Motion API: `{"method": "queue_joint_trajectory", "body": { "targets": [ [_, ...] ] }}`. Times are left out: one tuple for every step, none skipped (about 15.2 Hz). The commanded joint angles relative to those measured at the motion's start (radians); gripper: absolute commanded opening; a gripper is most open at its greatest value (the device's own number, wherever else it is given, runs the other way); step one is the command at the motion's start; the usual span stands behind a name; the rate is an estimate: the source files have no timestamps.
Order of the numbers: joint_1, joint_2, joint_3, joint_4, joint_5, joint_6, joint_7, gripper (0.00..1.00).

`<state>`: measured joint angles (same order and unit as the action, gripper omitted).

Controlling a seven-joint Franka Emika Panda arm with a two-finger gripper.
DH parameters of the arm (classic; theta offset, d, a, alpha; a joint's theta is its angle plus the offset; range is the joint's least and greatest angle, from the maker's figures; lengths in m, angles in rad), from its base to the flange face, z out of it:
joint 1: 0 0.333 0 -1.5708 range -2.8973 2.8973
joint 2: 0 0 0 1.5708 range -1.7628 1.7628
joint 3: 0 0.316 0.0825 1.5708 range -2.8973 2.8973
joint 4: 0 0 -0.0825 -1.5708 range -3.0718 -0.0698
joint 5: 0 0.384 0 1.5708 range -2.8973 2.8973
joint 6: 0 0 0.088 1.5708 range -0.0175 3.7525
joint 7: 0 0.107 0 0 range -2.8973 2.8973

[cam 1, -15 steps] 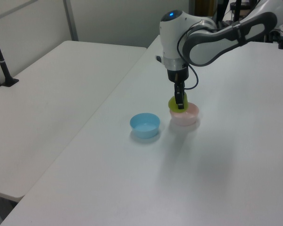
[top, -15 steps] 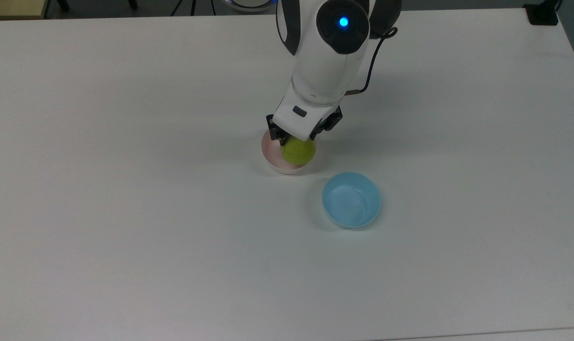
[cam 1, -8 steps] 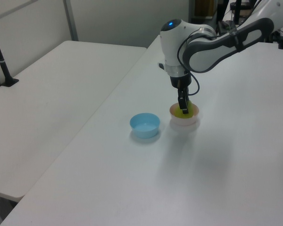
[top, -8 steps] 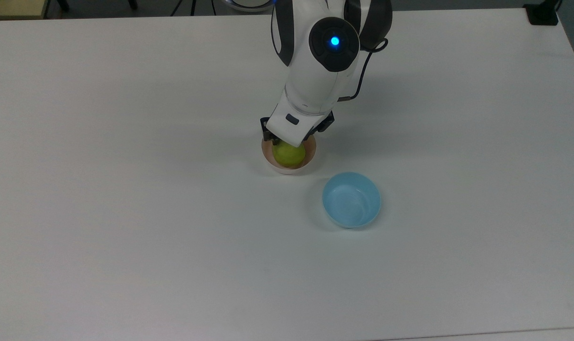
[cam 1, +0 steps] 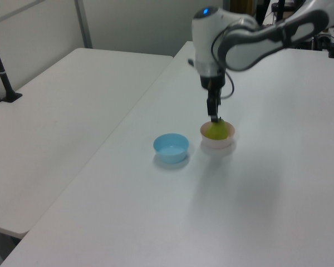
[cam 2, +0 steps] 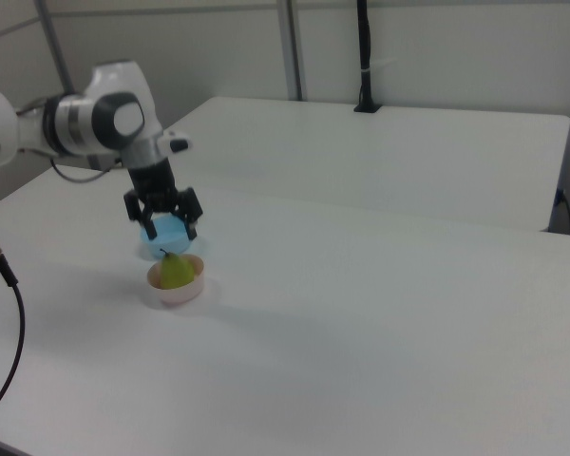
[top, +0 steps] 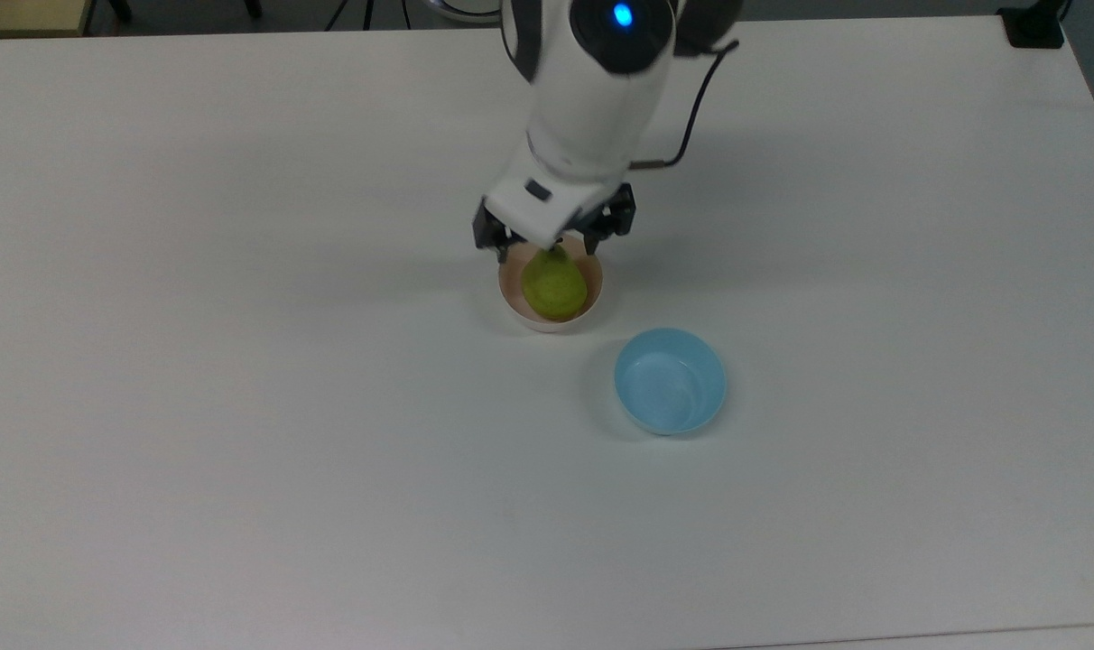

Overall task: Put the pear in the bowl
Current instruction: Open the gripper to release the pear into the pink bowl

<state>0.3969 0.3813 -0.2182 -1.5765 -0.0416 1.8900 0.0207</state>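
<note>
Now the small speckled yellow-green pear (top: 554,287) sits inside the pale pink round plastic bowl (top: 511,301), stem up. Black two-finger gripper (cam 2: 169,231) hangs just above it, fingers spread, holding nothing. Best retreat: straight up, avoiding the stem and the light blue plastic bowl (top: 671,380) nearby.

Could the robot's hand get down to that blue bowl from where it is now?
Probably yes. The hand hangs open just above the pear in the pink bowl, holding nothing. The blue bowl sits apart on bare table, open side up, with nothing over or around it.
</note>
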Motion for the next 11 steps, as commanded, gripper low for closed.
{"method": "queue_joint_trajectory", "body": {
  "targets": [
    [-0.097,-0.174,0.01,-0.033,-0.006,-0.09,0.025,1.0],
    [-0.128,-0.206,0.013,-0.033,-0.001,-0.11,0.024,1.0],
    [-0.154,-0.238,0.014,-0.034,0.0,-0.135,0.019,1.0],
    [-0.18,-0.263,0.022,-0.036,0.0,-0.158,0.012,1.0],
    [-0.212,-0.284,0.031,-0.036,0.0,-0.178,0.01,1.0],
    [-0.246,-0.303,0.049,-0.04,0.0,-0.192,0.007,1.0],
    [-0.28,-0.314,0.072,-0.042,0.0,-0.201,0.007,1.0],
    [-0.303,-0.317,0.089,-0.042,0.0,-0.206,0.008,1.0],
    [-0.317,-0.325,0.095,-0.042,0.0,-0.212,0.008,1.0],
    [-0.32,-0.326,0.094,-0.04,0.0,-0.218,0.008,1.0],
    [-0.32,-0.326,0.094,-0.039,0.0,-0.221,0.008,1.0]
  ]
}}
